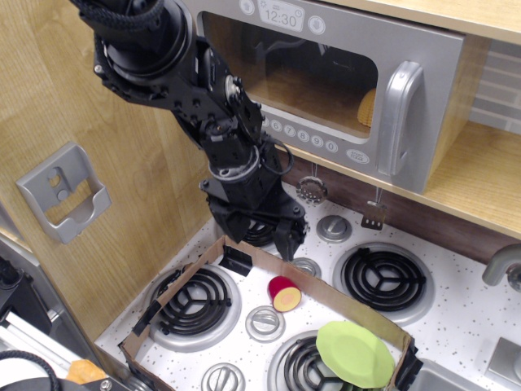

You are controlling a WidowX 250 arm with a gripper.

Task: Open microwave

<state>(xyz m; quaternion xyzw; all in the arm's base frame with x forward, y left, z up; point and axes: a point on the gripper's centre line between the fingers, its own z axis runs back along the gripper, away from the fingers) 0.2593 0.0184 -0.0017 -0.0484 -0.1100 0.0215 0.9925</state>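
Note:
The silver-grey microwave (342,81) sits on a wooden shelf at the top. Its clear window door is closed. Its chunky vertical grey handle (403,122) is on the right side, the 12:30 clock display (281,16) is on top and a row of round white buttons (305,136) runs below the window. Something yellow shows inside behind the window. My black gripper (259,235) hangs below and left of the microwave, over the back of the toy stove. It points down, with its jaws apart and empty. It is far from the handle.
A toy stove (456,326) with several coil burners and knobs lies below. On it a cardboard frame (244,248) surrounds a red-and-yellow toy food piece (284,293) and a green plate (354,354). Utensils hang under the shelf (312,189). A grey wall holder (61,191) is at the left.

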